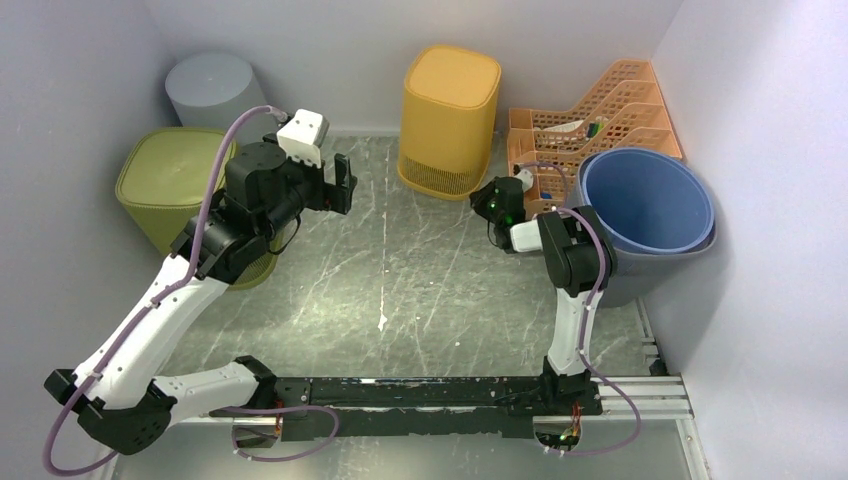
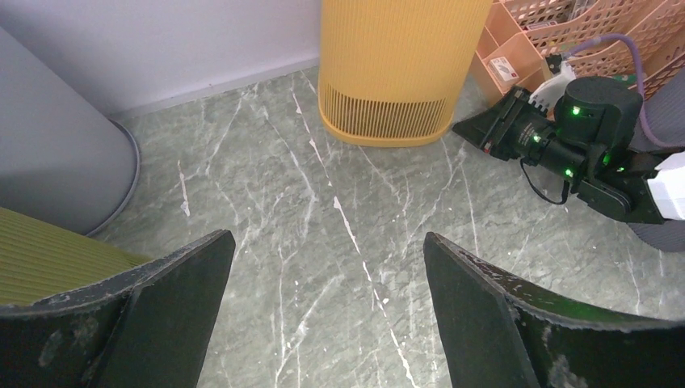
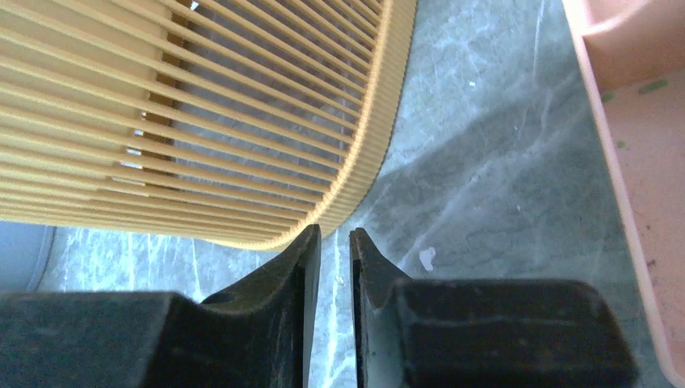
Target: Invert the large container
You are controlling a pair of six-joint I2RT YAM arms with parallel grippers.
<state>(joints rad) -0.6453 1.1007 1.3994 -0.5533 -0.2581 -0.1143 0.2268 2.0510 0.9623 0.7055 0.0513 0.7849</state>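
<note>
Left claw (image 2: 327, 245) wide, empty, over tabletop (image 1: 400, 290); right claw (image 3: 335, 236) narrow (nothing held) beside yellow bin (image 1: 450, 105); large blue container (image 1: 650, 200) upright.

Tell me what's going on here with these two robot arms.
Nothing is being held yet. The right tool, nearly closed on nothing, sits low by the bottom rim of the yellow ribbed plastic bin, which stands upside down at the back of the marble-patterned table. The left tool hovers wide open above the table, beside the olive green ribbed bin. The blue round bucket on the right stands open side up, untouched.
</note>
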